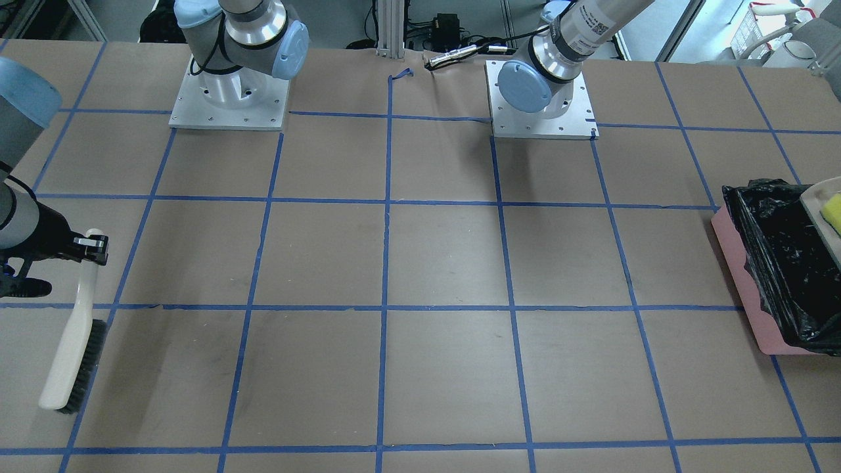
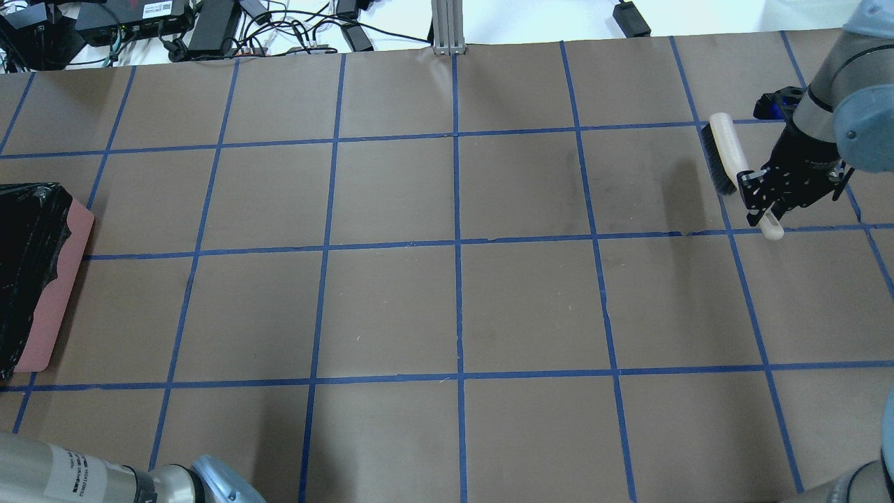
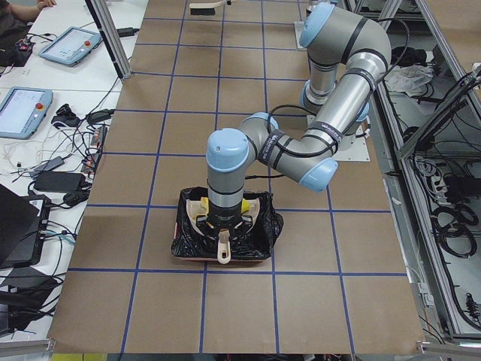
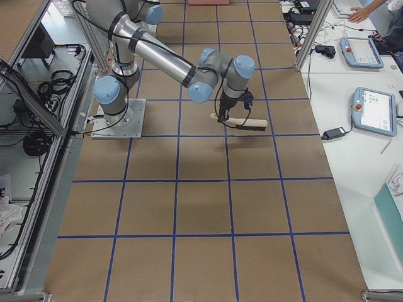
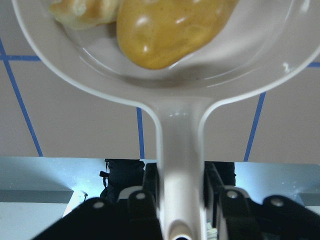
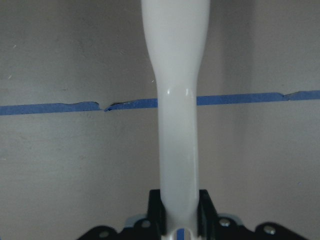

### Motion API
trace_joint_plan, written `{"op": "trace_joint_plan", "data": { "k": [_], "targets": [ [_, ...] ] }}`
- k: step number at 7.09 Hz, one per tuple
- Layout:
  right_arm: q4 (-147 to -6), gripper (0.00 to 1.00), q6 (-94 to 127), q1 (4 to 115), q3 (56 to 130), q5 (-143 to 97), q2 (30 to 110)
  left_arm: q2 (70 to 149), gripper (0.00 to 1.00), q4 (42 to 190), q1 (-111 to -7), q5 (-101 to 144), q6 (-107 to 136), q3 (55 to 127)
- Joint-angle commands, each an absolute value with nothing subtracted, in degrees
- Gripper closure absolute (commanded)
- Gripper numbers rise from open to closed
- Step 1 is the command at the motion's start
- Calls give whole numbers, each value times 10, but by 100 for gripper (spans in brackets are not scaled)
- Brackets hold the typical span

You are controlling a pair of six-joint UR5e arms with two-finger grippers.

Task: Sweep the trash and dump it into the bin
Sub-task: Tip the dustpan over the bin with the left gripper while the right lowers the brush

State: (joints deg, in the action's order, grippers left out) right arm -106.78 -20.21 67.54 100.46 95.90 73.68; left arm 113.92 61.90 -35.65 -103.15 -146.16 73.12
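L gripper point(image 5: 181, 187) clamped on cream dustpan point(image 5: 182, 125) handle, pan held over the bin point(image 2: 66, 293). Potato-shaped lump point(image 5: 170, 30), croissant point(image 5: 82, 12) and sponge point(image 1: 834, 213) sit in pan, above bin. R gripper point(image 2: 761, 209) closed round brush point(image 2: 723, 150) handle, well apart from bin.

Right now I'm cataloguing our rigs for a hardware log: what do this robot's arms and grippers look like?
Both the left arm and right arm are silver-grey tubes with light-blue joint caps and black cables alongside. The left arm carries a white QR label. The left gripper and right gripper are black.
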Motion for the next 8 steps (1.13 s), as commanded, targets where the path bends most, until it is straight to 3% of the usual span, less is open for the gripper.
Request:
{"op": "trace_joint_plan", "data": {
  "k": [1, 5, 8],
  "targets": [
    [-1081, 100, -227, 675, 1005, 964, 720, 1139, 100, 520, -381, -1091, -1488, 765],
    [-1081, 100, -236, 664, 1005, 980, 717, 1138, 100, 433, -417, -1179, -1524, 793],
    [-1081, 100, -237, 664, 1005, 979, 715, 1104, 100, 533, -446, -1156, -1476, 788]
  ]
}}
